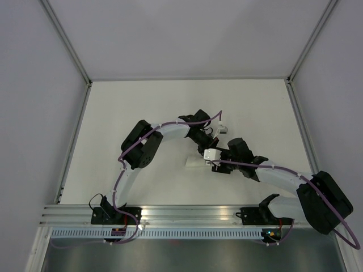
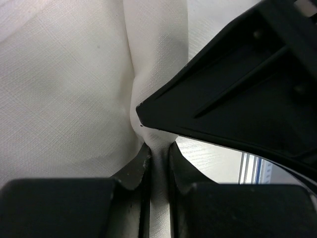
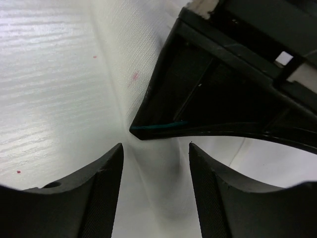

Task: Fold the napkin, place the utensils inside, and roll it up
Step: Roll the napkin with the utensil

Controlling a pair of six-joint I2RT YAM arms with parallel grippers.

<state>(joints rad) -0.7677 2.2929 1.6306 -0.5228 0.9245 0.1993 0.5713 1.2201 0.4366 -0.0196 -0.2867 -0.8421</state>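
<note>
At the middle of the table (image 1: pixel 130 113) the napkin (image 1: pixel 194 163), gathered into a narrow white bundle, is pinched by a fold in the nearly closed left gripper (image 2: pixel 158 159), brought in from 11 o'clock, while its ridge is straddled by the wide-spread right gripper (image 3: pixel 156 153) from 4 o'clock.

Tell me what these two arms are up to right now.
Both arms meet at the middle of the table over a white napkin, which looks gathered into a narrow strip. The left end effector is shut, pinching a ridge of the cloth. The right end effector is open, with a finger on each side of the cloth, close to the left one. No knife shows in any view.
</note>
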